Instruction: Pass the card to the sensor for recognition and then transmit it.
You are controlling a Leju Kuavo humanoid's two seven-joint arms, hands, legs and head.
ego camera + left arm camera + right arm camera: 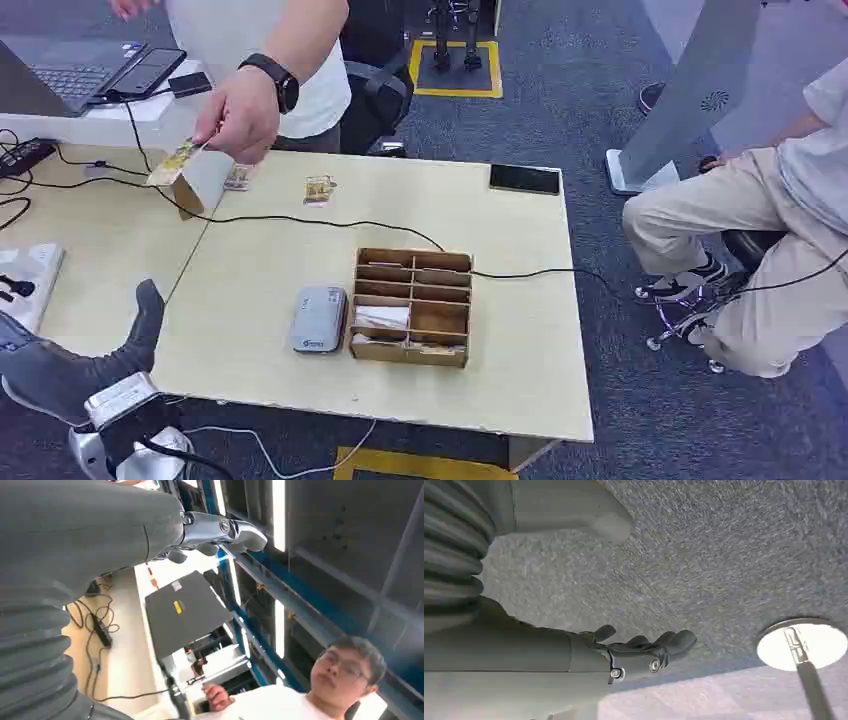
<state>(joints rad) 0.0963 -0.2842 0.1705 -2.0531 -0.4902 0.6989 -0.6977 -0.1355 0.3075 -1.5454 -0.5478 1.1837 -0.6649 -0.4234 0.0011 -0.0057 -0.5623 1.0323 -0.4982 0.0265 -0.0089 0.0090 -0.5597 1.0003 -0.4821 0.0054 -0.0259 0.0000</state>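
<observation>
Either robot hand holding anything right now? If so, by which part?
No. Left hand and right hand hold nothing. A person's hand pinches a card by its end.

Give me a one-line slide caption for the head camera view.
A person's hand holds a card over the table while the robot's left hand moves, empty.

An office or lab: grey carpet floor (600, 90) with yellow floor marking (455, 70), pale wooden desk (260, 290), open laptop (60, 70), trailing black cables (300, 220).
</observation>
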